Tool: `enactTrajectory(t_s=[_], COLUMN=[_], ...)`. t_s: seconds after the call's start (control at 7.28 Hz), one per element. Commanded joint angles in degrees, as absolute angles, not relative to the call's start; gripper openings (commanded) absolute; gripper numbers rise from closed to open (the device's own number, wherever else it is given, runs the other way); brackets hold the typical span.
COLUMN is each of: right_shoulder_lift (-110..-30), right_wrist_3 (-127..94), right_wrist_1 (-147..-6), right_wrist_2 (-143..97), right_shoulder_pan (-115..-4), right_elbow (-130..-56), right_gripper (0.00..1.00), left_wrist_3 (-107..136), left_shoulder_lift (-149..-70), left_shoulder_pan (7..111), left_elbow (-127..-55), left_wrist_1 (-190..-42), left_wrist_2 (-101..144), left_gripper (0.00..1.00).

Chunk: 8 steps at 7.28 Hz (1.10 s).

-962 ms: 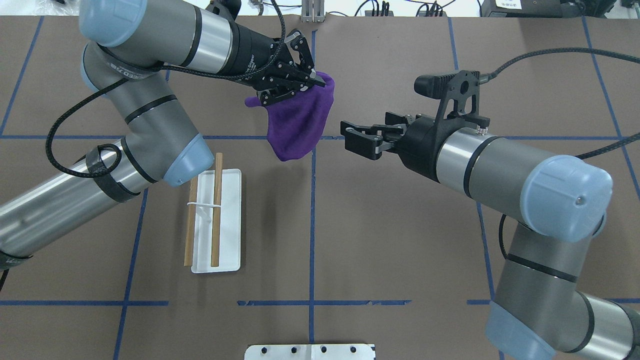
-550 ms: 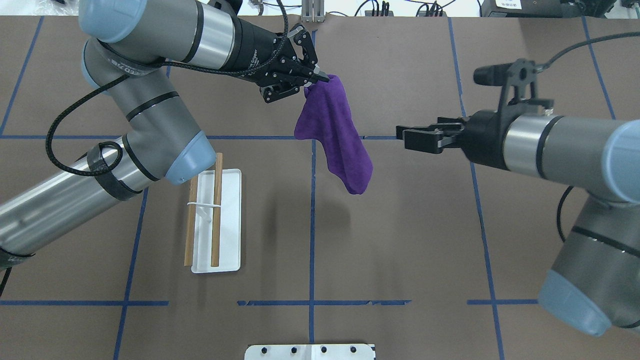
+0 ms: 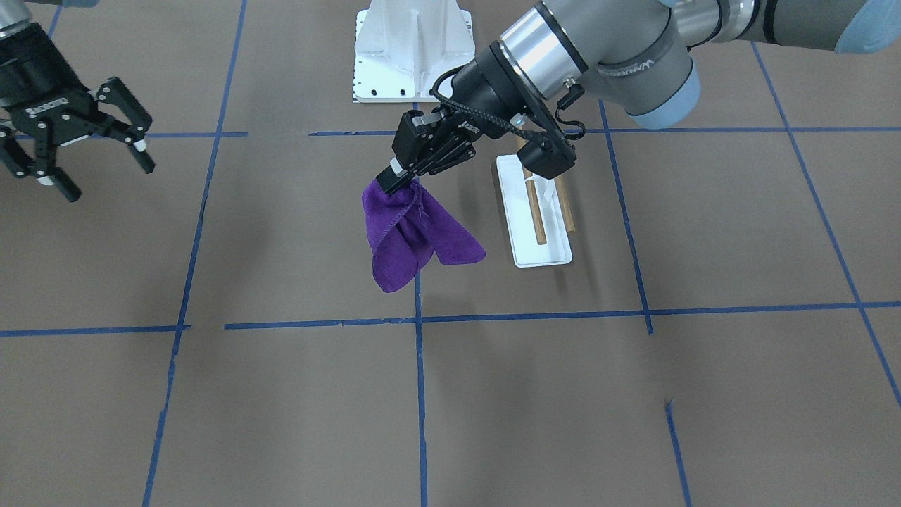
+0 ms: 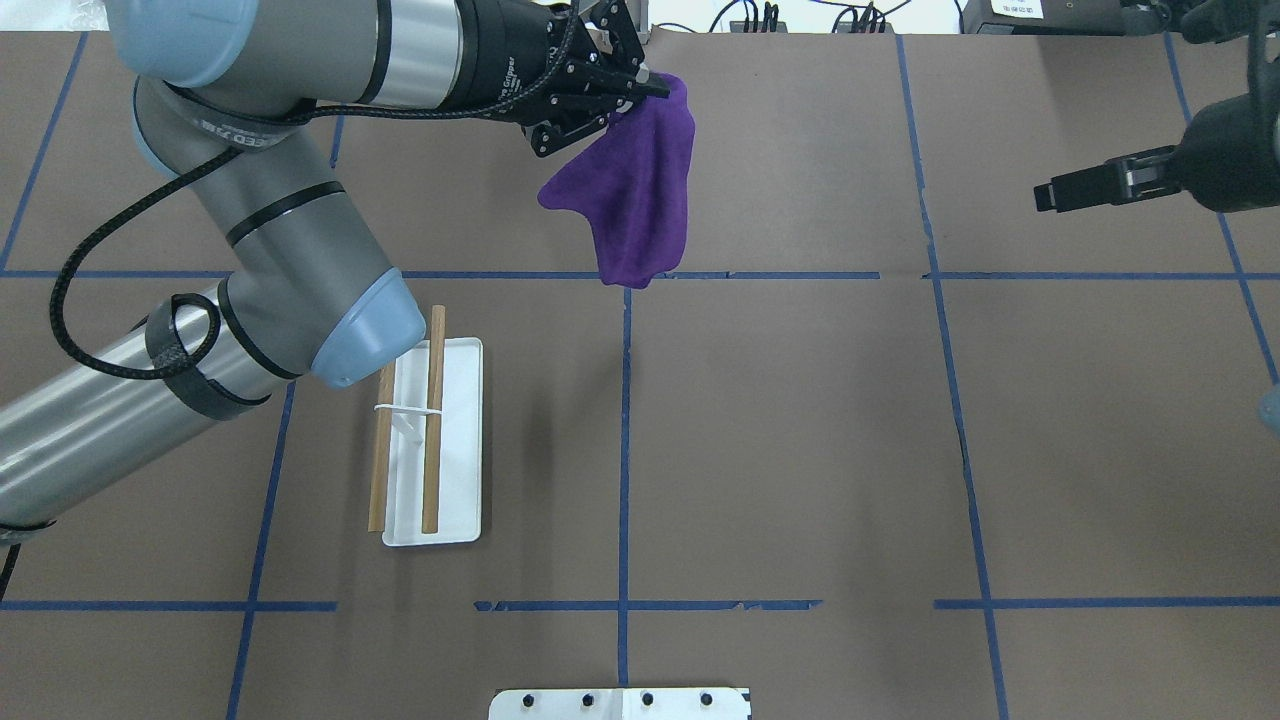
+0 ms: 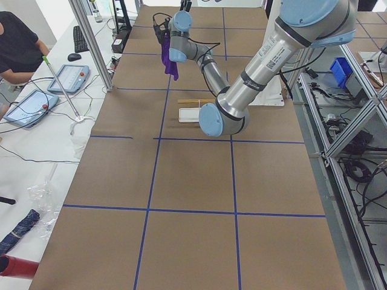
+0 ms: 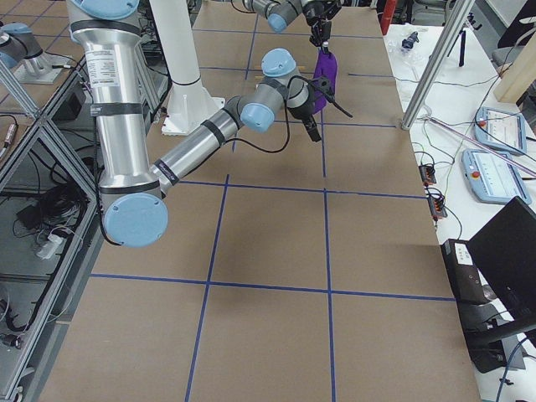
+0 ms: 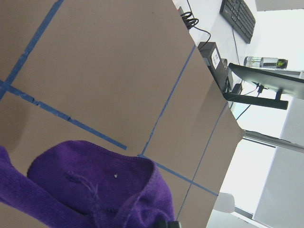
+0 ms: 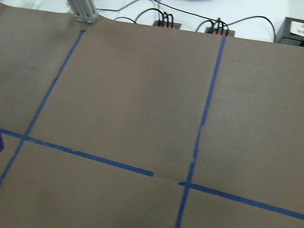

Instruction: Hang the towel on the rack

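My left gripper (image 4: 640, 85) is shut on the top edge of a purple towel (image 4: 635, 190), which hangs free in the air above the far middle of the table. They also show in the front view, the gripper (image 3: 391, 179) above the towel (image 3: 412, 239). The towel fills the bottom of the left wrist view (image 7: 95, 185). The rack (image 4: 432, 420), a white tray base with two wooden rods, stands on the table on the robot's left, nearer than the towel; in the front view the rack (image 3: 537, 218) is partly hidden by the left wrist. My right gripper (image 3: 105, 179) is open and empty, far to the right (image 4: 1045, 195).
A large white bolted pedestal (image 3: 412, 49) stands at the robot's edge of the table (image 4: 620, 703). Blue tape lines cross the brown table (image 4: 800, 450). Cables and power strips (image 8: 190, 23) lie beyond the far edge. An operator (image 5: 15, 45) sits at the side.
My right arm has pulled back far to the right, away from the towel. My left gripper has risen with the towel, which has swung beneath it.
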<state>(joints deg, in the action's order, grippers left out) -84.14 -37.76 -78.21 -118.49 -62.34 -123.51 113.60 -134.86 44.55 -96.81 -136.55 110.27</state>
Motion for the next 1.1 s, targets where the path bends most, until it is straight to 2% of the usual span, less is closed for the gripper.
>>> enactTrajectory(t_s=[0.0, 0.55, 0.96], right_shoulder_lift=[-84.5, -82.9, -83.8], right_wrist_3=[-30.2, -4.3, -1.5], right_wrist_1=[-89.3, -116.6, -120.9], right_wrist_2=[-119.6, -120.4, -126.0], right_shoulder_pan=[-67.4, -78.2, -80.1], right_elbow=[-123.4, -122.9, -122.4], right_gripper=[1.00, 1.00, 1.00], left_wrist_3=[105.2, 94.3, 95.1], left_shoulder_lift=[-134.1, -132.0, -130.4], left_shoulder_pan=[40.8, 31.7, 20.8], left_elbow=[-103.4, -120.9, -130.0], left_wrist_1=[-127.9, -98.8, -82.1], left_wrist_2=[99.7, 88.0, 74.3], left_gripper=[0.00, 0.00, 0.00])
